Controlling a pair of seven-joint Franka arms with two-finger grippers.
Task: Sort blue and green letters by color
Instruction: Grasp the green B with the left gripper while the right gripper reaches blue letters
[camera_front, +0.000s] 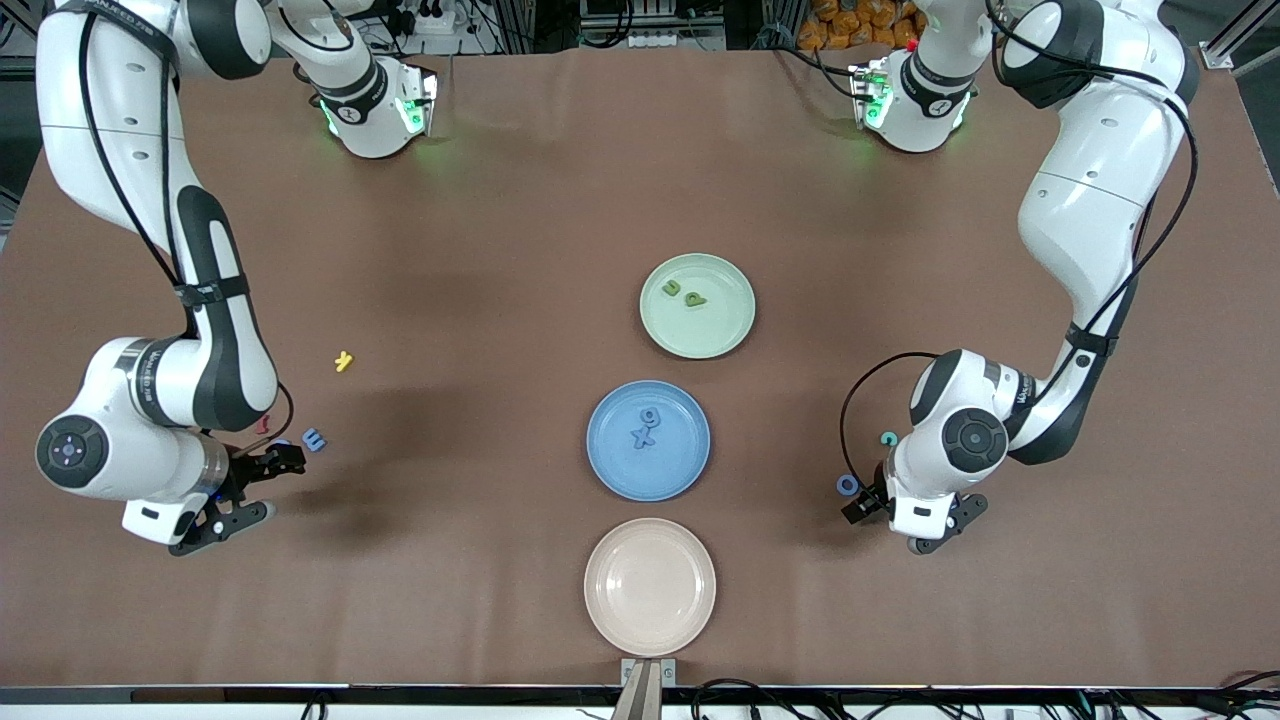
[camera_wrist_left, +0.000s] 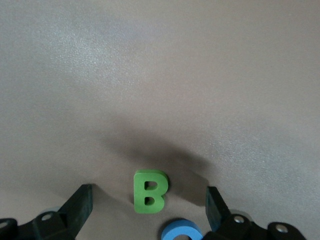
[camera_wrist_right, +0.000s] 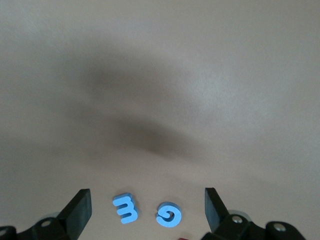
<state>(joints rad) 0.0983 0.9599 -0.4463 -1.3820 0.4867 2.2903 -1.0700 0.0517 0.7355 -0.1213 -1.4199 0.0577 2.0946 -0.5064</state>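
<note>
Nearest the front camera, the pink plate (camera_front: 650, 640) is sitting empty, one of three plates you are working with. The blue plate (camera_front: 610, 470) is carrying two blue letters (camera_front: 644, 436) and the green plate (camera_front: 725, 330) two green letters (camera_front: 696, 299), so I am judging the sort about half done. The right gripper (camera_front: 284, 484) is hanging raised at the right arm's end of the table (camera_front: 480, 250), jaws apart and empty, just beside the blue E (camera_wrist_right: 125, 208) and a blue G (camera_wrist_right: 169, 214). The left gripper (camera_wrist_left: 148, 207) is hovering at the left arm's end, jaws apart around the green B (camera_wrist_left: 149, 191), with the blue O (camera_wrist_left: 182, 231) just beside it. You are counting five blue and three green; three blue and one green are left. One yellow letter (camera_front: 343, 361), one dark red letter (camera_front: 263, 424) and one teal piece (camera_front: 888, 438) are lying outside the plates.
</note>
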